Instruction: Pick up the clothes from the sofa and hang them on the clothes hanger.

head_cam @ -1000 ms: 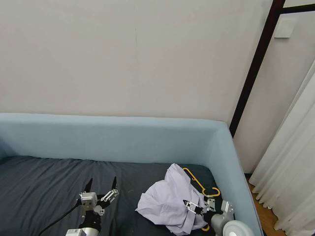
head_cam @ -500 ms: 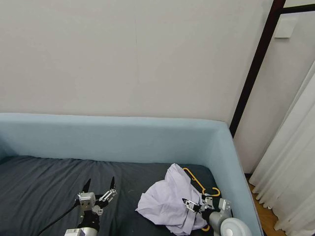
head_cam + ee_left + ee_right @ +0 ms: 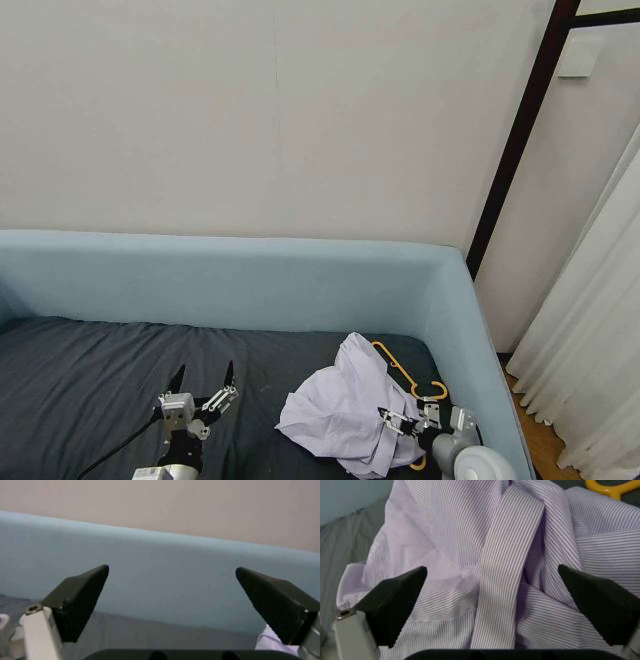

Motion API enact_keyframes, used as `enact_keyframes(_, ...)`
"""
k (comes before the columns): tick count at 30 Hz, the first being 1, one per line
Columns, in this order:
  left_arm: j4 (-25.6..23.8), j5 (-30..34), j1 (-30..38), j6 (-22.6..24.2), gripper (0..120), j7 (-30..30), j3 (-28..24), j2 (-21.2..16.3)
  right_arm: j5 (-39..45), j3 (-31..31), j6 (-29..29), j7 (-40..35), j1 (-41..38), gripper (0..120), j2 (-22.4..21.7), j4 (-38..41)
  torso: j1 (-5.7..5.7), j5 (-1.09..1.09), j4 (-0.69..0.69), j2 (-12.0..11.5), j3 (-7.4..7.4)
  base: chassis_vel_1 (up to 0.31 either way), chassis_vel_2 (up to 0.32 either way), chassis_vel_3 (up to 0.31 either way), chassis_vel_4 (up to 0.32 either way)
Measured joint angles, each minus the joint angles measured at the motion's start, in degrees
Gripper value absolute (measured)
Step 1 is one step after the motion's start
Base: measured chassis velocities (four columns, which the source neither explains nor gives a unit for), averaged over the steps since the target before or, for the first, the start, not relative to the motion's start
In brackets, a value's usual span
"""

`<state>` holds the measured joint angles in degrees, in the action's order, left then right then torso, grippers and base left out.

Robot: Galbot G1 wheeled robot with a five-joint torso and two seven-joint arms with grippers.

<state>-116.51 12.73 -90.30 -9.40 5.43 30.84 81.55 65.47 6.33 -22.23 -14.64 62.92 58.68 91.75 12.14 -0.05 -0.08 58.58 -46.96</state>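
A crumpled lilac striped shirt [image 3: 340,405] lies on the dark seat of the sofa near its right end, and shows close up in the right wrist view [image 3: 485,566]. A yellow hanger [image 3: 408,373] lies partly under it, its tip at the frame edge [image 3: 610,485]. My right gripper [image 3: 408,424] is open just above the shirt's near edge, fingers [image 3: 395,600] spread wide over the fabric. My left gripper [image 3: 203,385] stands open over bare seat to the left of the shirt, its fingers [image 3: 80,596] holding nothing.
The light blue sofa back [image 3: 230,280] and right armrest [image 3: 470,360] wall in the seat. A plain wall rises behind. A dark post [image 3: 515,140] and white curtain [image 3: 590,350] stand to the right of the sofa.
My right gripper edged slightly right and nearer over the shirt's edge. The left gripper sank a little and holds still.
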Motion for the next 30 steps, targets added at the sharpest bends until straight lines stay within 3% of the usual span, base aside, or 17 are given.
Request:
enact_keyframes(4, -0.2, -0.09, -0.16, 0.02, 100, 0.0, 0.07, -0.13, -0.62, -0.02, 0.06, 1.68, -0.35, 97, 0.53, -1.07, 0.0, 0.0, 0.0, 0.0, 0.0, 0.0, 0.0, 0.0, 0.0)
enact_keyframes(8, -0.25, -0.09, -0.28, 0.04, 100, 0.0, 0.27, -0.38, -0.7, -0.06, 0.48, 2.56, -0.49, 87, 0.63, -1.37, 0.0, 0.0, 0.0, 0.0, 0.0, 0.0, 0.0, 0.0, 0.0)
enact_keyframes(30, -0.19, -0.05, -0.02, -0.01, 100, 0.09, -0.16, -0.51, -1.45, 0.67, 5.28, 7.19, 1.14, 4, 0.28, 0.78, 0.0, 0.0, 0.0, 0.0, 0.0, 0.0, 0.0, 0.0, 0.0)
